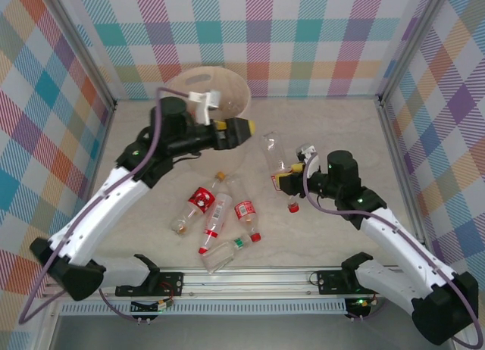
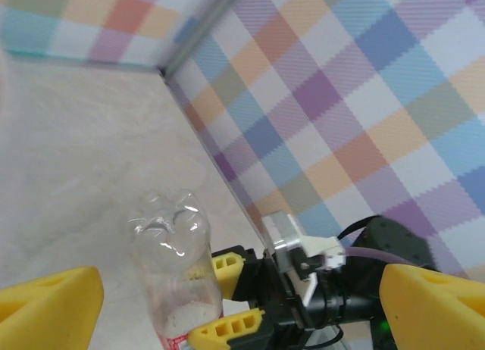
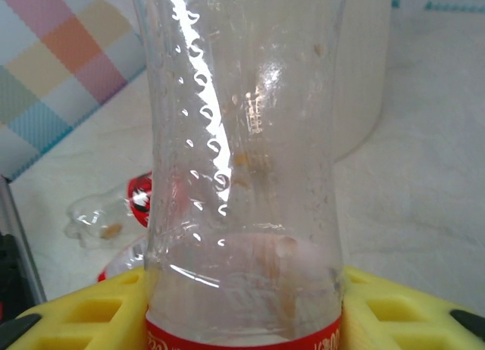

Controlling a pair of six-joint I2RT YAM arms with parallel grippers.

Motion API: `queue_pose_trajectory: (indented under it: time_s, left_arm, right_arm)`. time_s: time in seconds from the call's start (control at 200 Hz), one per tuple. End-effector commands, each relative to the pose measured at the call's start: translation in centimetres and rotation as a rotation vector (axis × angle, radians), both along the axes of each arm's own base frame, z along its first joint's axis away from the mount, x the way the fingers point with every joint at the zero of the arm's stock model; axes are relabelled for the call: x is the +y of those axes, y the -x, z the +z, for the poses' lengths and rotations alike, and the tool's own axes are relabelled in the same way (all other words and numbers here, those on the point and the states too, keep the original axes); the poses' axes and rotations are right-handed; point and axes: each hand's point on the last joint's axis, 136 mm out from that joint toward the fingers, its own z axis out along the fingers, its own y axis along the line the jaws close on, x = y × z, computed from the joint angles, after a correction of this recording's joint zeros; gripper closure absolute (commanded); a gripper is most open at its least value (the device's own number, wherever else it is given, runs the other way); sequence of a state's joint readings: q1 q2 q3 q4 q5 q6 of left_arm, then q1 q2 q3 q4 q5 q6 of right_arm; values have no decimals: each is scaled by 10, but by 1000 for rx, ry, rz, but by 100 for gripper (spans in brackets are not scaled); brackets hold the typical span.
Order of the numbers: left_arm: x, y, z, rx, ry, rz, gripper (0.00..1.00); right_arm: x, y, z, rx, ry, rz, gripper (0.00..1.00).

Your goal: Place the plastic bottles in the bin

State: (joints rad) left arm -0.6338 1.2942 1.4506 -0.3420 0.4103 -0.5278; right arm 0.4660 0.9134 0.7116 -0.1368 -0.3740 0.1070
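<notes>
While right gripper (image 1: 286, 181) clamps 1 bottle (image 1: 273, 154), bin (image 1: 227, 81) hugs far wall (image 1: 303, 32).

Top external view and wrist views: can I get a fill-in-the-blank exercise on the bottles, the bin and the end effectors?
1. The right end effector grips a bottle with a ___ label.
2. The left end effector is ___ and empty.
3. The bin stands nearest the ___ end effector.
4. The loose bottles lie on their ___.

Missing words: red; open; left; sides.
</notes>
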Motion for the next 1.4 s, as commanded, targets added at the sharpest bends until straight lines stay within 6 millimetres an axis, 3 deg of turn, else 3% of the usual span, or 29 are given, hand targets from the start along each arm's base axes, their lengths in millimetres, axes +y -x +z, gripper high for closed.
queue_pose_trajectory:
  time_s: [0.0,0.215,0.49,0.71,1.005,1.135,1.39]
  left_arm:
    - [-28,-4,-5,-5,6,-52,4]
    - [-64,-5,-23,7,-8,-100,1]
    - [-81,-8,-32,24,-13,-112,4]
    - [-85,-15,-33,20,-6,-95,17]
    - [-88,-20,-32,13,-3,-87,43]
    - [-88,-22,-30,0,-5,-79,49]
    - [-86,-30,-22,-38,-20,-57,56]
  right_arm:
    - [6,11,25,-80,-51,65,49]
    - [4,16,41,-111,-81,62,49]
    - [9,16,50,-124,-111,87,49]
    - [11,18,52,-123,-118,103,49]
    - [10,16,49,-113,-114,93,48]
    - [9,15,49,-112,-104,82,38]
    - [-2,17,62,-131,-79,30,8]
